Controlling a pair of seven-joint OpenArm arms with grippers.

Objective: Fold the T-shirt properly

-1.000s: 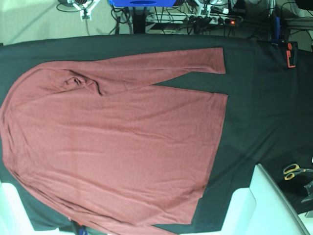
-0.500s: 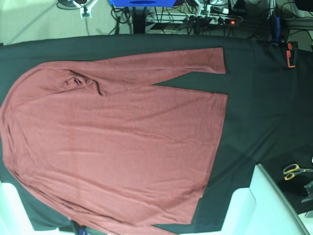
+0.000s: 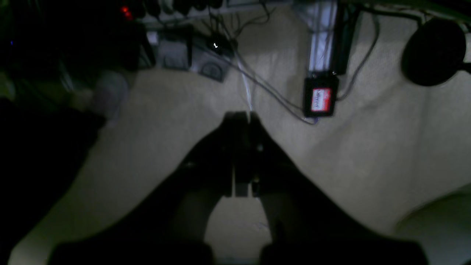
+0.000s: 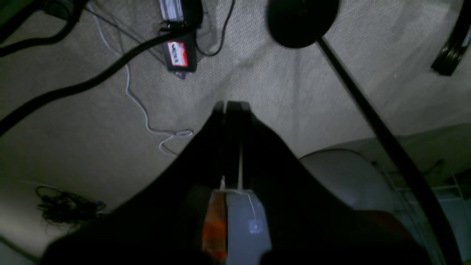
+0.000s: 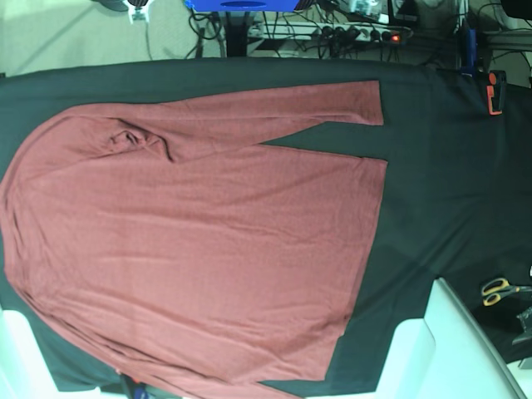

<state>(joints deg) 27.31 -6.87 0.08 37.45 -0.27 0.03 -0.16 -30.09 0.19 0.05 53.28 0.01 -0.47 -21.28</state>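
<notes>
- Left hand (image 3: 241,121), at the centre of its wrist view: jaws pressed together on nothing, over carpet rather than cloth, so probably parked.
- Right hand (image 4: 231,108), centre of its own view: also closed and empty, over floor and cables.
- One T-shirt (image 5: 199,249) lies flat across the left and middle of the base view on the black-covered bench (image 5: 449,166), one sleeve stretched along its upper edge; it looks unfolded.
- One pair of scissors (image 5: 501,290) at lower right.

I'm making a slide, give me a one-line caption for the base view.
Maroon long-sleeved T-shirt spread flat on the black table cover, scissors lying off to one side.
</notes>
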